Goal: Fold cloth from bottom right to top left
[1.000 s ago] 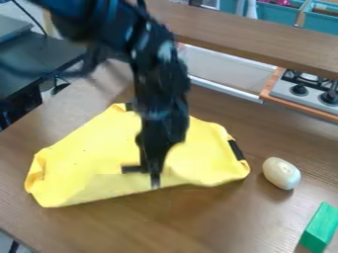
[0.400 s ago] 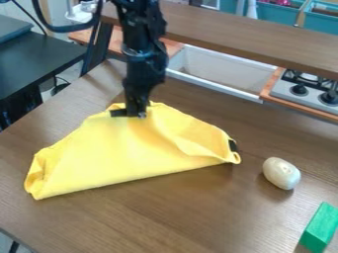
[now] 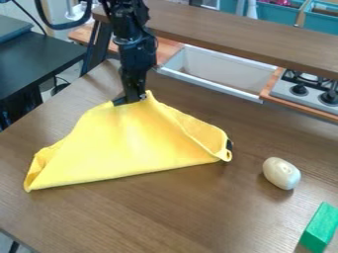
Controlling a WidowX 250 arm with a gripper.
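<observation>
Seeing the yellow cloth (image 3: 129, 146) lying folded on the bench (image 3: 165, 210), left to centre of frame. Pinching its top peak, upper left, in the end effector (image 3: 130, 101). Noting white rounded object (image 3: 281, 173), green block (image 3: 320, 227), lower right.

Matt yellow cloth (image 3: 132, 143), smooth wood-look table (image 3: 158, 212), perhaps laminate.

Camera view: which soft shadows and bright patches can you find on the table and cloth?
Camera view: the white oval object casts a soft shadow at its lower left; the green block has a dark one there too; the yellow cloth looks brightest around its middle.
</observation>
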